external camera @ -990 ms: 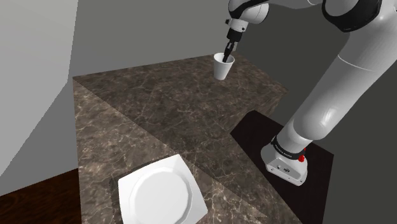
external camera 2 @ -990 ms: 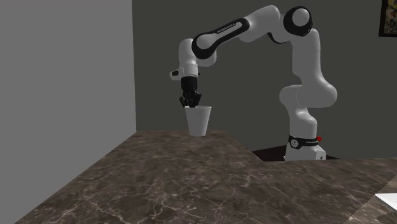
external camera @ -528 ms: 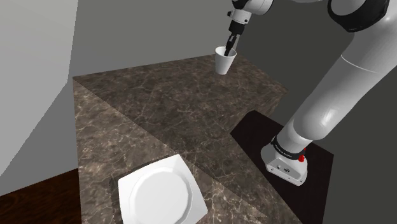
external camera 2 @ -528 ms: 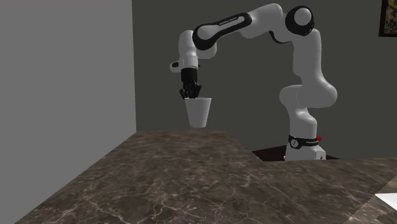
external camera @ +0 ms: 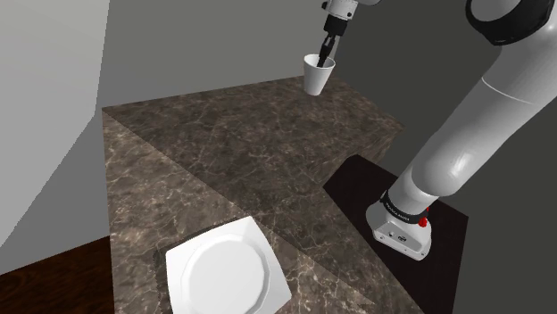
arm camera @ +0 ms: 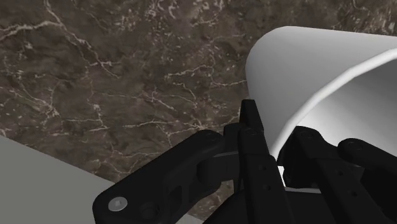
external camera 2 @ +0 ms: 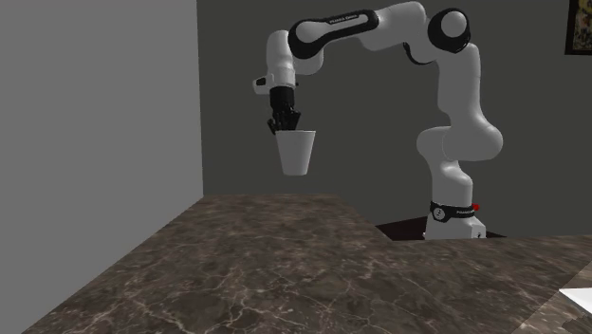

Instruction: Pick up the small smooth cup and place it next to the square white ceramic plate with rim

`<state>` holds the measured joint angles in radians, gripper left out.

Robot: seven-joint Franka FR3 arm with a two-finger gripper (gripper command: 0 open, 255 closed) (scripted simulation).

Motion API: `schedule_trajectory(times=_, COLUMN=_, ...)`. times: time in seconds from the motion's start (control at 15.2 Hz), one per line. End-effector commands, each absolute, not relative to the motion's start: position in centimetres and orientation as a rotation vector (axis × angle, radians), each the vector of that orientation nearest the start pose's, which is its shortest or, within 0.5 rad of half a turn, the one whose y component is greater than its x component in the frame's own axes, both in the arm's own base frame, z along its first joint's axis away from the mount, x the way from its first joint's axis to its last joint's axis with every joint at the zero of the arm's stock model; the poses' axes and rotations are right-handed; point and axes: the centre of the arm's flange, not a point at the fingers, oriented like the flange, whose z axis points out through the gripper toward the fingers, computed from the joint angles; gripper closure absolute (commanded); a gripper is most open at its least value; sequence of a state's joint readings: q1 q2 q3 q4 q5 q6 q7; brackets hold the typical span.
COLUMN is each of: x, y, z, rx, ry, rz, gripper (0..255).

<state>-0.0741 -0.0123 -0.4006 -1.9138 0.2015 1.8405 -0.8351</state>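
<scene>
Cup (external camera: 315, 76): small, smooth, plain white, tapering to a narrower base; hangs in the air above the countertop's far end.
Gripper (external camera: 327, 55): black fingers pinch the cup's rim, one inside, one outside.
Plate (external camera: 225, 272): white, square, rimmed, with a round well; well apart from the cup.
Countertop (external camera: 196, 169): dark brown marble with pale veins.

Dark marbled countertop (external camera: 205, 169) (veined white) set against plain grey walls (external camera 2: 95, 95).
</scene>
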Motion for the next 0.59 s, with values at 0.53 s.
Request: schedule_trajectory(times=0.53, x=49.0, y=-22.6, z=53.8, rx=-2.912, ry=-0.441, rz=-0.105, gripper=255)
